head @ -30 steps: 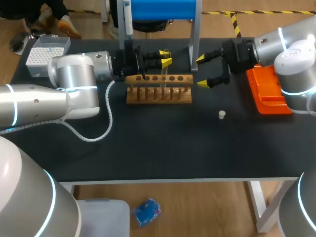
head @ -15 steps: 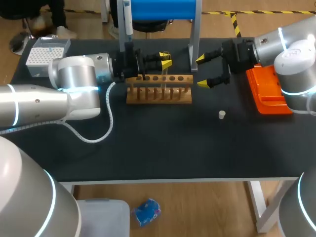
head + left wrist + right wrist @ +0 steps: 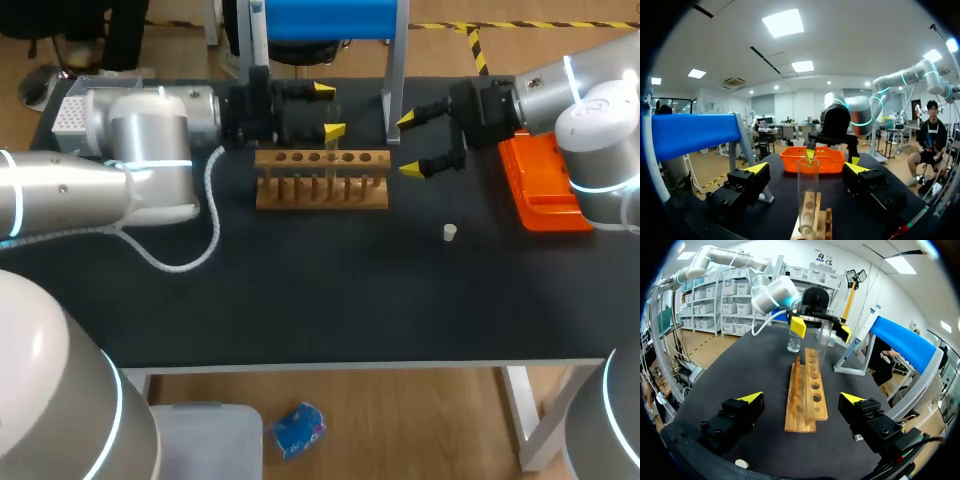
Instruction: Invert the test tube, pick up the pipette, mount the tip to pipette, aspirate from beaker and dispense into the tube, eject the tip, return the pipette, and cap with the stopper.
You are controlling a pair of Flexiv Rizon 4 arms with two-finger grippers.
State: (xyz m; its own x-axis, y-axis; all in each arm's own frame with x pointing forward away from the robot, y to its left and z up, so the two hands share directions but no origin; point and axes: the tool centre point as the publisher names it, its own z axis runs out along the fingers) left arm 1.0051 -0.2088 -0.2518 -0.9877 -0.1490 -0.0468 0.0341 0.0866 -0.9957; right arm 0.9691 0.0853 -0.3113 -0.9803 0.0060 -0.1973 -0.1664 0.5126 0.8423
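Left gripper tips were seen spread wider than 0.5 s earlier, wrist drawn back | fingers held wide; tube stood upright between them, untouched, in rack | right gripper held wide, empty | inversion judged finished

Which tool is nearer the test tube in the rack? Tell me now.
Left. The left tool stands open around the test tube, one finger on each side, not touching it. The right tool sits open beyond the end of the rack.
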